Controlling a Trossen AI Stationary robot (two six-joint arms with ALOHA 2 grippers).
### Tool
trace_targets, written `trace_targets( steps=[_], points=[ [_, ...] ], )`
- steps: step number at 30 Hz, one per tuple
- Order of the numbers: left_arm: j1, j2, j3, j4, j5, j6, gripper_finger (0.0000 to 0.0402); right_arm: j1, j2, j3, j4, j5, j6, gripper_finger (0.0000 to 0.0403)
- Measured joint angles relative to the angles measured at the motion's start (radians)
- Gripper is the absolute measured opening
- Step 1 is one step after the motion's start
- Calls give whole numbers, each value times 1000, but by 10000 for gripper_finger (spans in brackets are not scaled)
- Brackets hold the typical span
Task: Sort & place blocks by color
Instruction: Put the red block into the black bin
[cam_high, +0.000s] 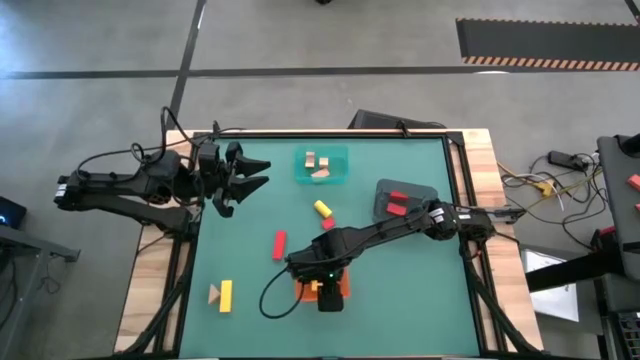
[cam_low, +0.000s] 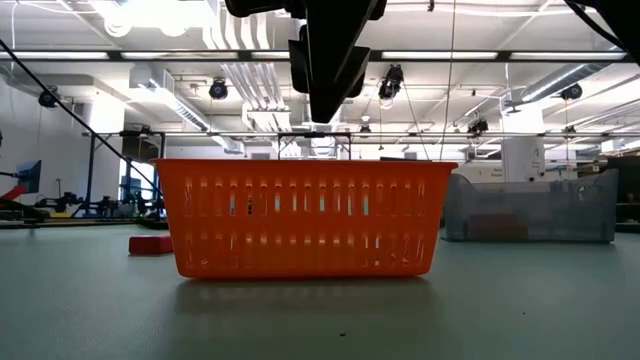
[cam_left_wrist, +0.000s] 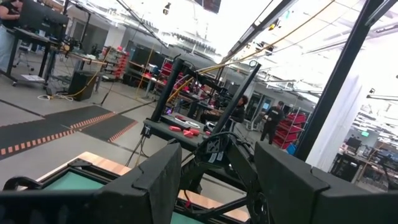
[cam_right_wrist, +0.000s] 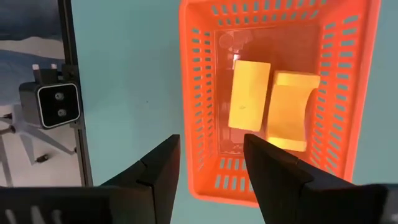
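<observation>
On the green tabletop (cam_high: 400, 300), the right end effector (cam_right_wrist: 208, 168) hangs open over the orange tray (cam_right_wrist: 205, 93), two yellow blocks (cam_right_wrist: 250, 95) inside; next, fetching another yellow block (cam_high: 226, 295).

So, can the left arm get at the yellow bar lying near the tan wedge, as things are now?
Probably yes: the yellow bar lies on bare mat on the left arm's side, nothing over it. The left claw waits open, well away.

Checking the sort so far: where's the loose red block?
High view: the red block lies on the mat left of centre, just left of the right gripper, below the loose yellow cylinder.
</observation>
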Motion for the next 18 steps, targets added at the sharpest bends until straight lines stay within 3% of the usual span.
trace_targets(
  steps=[6,18],
  points=[
    [0,-1,0,-56,0,-22,187,-2,-22,-1,-21,8,34,163],
    [-1,50,-2,-539,3,-281,187,4,-176,-1,-58,305,53,137]
  ],
)
